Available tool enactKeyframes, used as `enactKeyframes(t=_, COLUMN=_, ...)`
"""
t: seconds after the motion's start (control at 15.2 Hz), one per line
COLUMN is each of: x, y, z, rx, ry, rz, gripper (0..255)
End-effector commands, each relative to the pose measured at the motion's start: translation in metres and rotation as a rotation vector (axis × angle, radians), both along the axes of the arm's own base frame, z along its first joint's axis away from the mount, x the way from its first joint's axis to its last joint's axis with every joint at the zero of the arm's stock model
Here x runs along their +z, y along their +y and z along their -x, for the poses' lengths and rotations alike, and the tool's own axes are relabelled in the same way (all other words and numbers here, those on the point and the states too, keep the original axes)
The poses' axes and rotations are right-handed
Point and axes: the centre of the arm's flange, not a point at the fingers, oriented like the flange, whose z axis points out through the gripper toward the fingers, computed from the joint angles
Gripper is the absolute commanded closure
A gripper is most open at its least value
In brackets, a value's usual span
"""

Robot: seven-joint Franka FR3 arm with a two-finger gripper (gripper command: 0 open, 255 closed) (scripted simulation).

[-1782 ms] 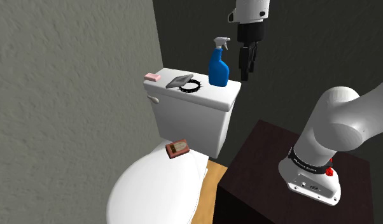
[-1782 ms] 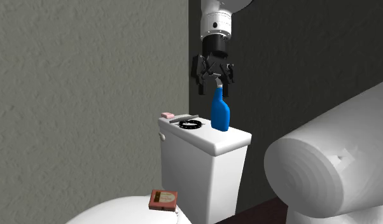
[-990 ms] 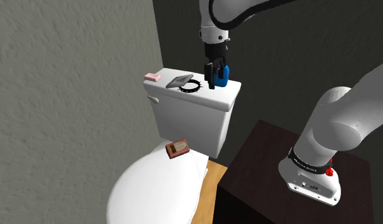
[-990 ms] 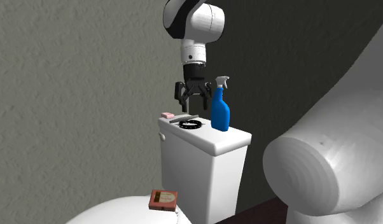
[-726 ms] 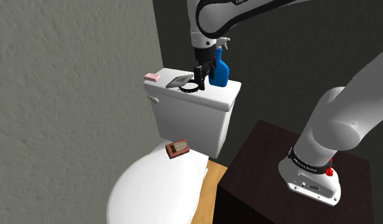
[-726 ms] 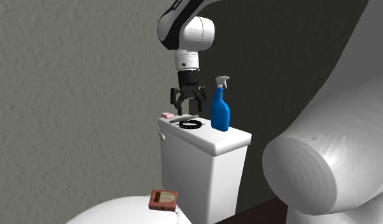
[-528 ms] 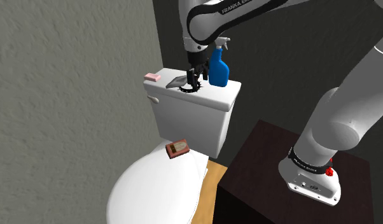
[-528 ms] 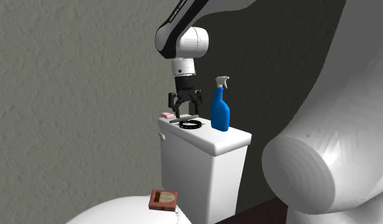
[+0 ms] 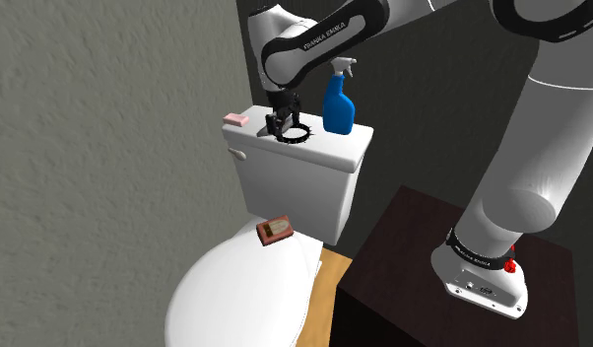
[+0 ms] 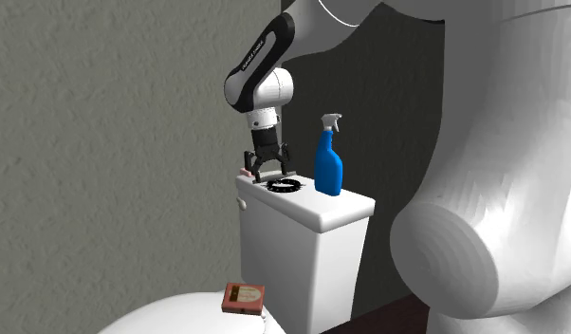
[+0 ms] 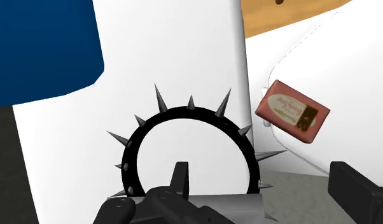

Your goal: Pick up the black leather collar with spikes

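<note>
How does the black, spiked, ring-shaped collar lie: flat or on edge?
Flat: the collar rests on the white tank lid, spikes outward.

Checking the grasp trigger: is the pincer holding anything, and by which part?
Nothing is held. The pincer is open over the spiked black collar, fingers apart and not clasping it.

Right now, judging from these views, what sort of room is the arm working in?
Most likely a bathroom: there is a white toilet tank with the closed toilet lid below it, and a blue spray bottle stands on the tank.
</note>
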Motion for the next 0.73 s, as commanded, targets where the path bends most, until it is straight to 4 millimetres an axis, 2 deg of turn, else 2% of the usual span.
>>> enactKeyframes(t=0.0, x=-0.009, y=0.001, z=-0.008, rx=-0.003, ry=-0.005, rz=0.008, gripper=0)
enactKeyframes(t=0.4, x=-0.041, y=0.001, z=-0.008, rx=-0.003, ry=-0.005, rz=0.008, gripper=0)
enactKeyframes(t=0.53, x=-0.044, y=0.001, z=-0.008, rx=-0.003, ry=-0.005, rz=0.008, gripper=0)
enactKeyframes(t=0.59, x=-0.044, y=0.001, z=-0.008, rx=-0.003, ry=-0.005, rz=0.008, gripper=255)
enactKeyframes(t=0.66, x=-0.044, y=0.002, z=-0.008, rx=-0.003, ry=-0.005, rz=0.008, gripper=255)
